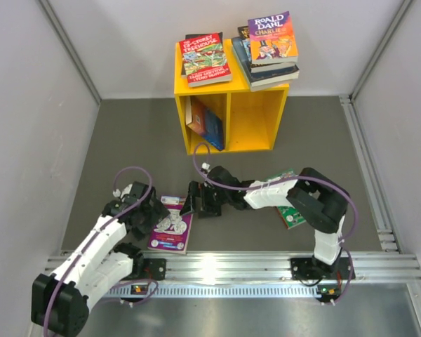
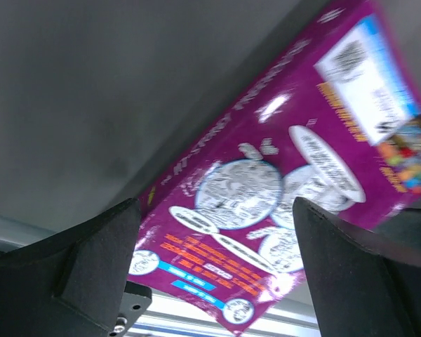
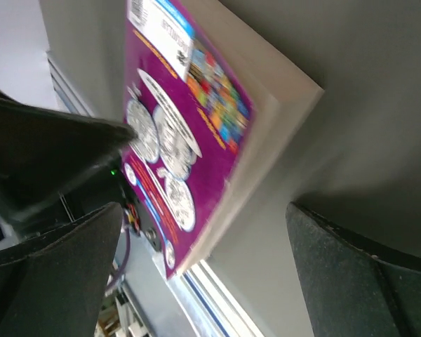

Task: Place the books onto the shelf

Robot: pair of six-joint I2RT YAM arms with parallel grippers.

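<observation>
1. Top external view: my left gripper [image 1: 153, 210] hangs wide open over the purple book [image 1: 170, 226], which lies flat on the table [image 1: 126, 140] in front of the shelf [image 1: 252, 116], off to its left.
2. My right gripper [image 1: 195, 200], fingers spread and empty, sits in front of the shelf's left compartment.
3. A red book [image 1: 205, 60] and a Roald Dahl stack [image 1: 272, 43] lie on the shelf top, and two books [image 1: 207, 125] lean inside its left compartment.
4. A green book [image 1: 289, 214] lies in front of the shelf, under my right arm [image 1: 323, 203].

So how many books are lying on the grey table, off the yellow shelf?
2. A purple paperback book lies by the left arm; a green paperback book lies partly under the right arm. Others may be hidden beneath the arms.
</observation>
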